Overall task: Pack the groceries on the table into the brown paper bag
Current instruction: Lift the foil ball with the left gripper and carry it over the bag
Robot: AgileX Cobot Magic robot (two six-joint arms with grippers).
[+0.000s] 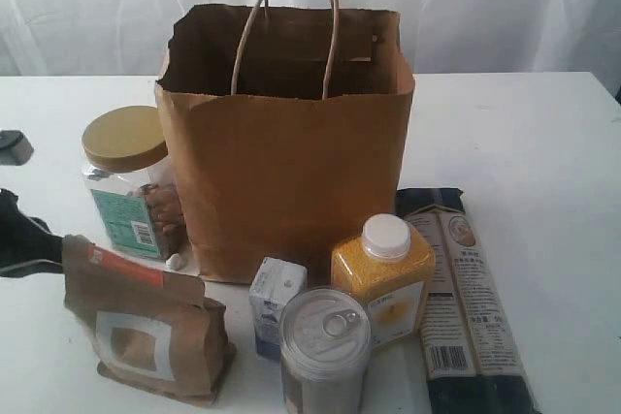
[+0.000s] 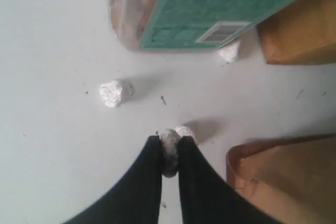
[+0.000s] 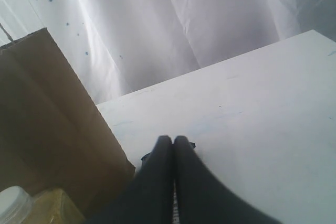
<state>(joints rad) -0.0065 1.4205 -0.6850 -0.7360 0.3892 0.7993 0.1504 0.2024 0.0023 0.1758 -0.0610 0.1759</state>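
All six groceries stand outside the brown paper bag (image 1: 281, 191), crowded round its front and sides on the tabletop (image 1: 543, 162). The bag's open mouth shows only shadow, so we cannot tell whether anything lies inside.

The clear nut jar (image 1: 131, 191), full of brown nuts under a tan lid (image 1: 124, 138), stands just beside the bag's left wall. We judge it heavy, rigid and slick, best taken across the body. The pull-tab can (image 1: 325, 346) looks dense and smooth, and the yellow bottle (image 1: 383, 278) is filled up to its white cap (image 1: 386, 235). The small carton (image 1: 275, 300) just behind the can, to its left, seems light and crushable. The kraft pouch (image 1: 146, 327) is soft, so its folded top is the place to grip. The long pasta pack (image 1: 466, 307), lying flat on the right, is brittle and wants a middle hold.

Our left hand (image 2: 169, 142) pinches a white crumpled lump (image 2: 176, 132) near the jar, with a second lump (image 2: 115, 93) loose nearby. Our right hand (image 3: 173, 142) is clenched and empty above the tabletop.
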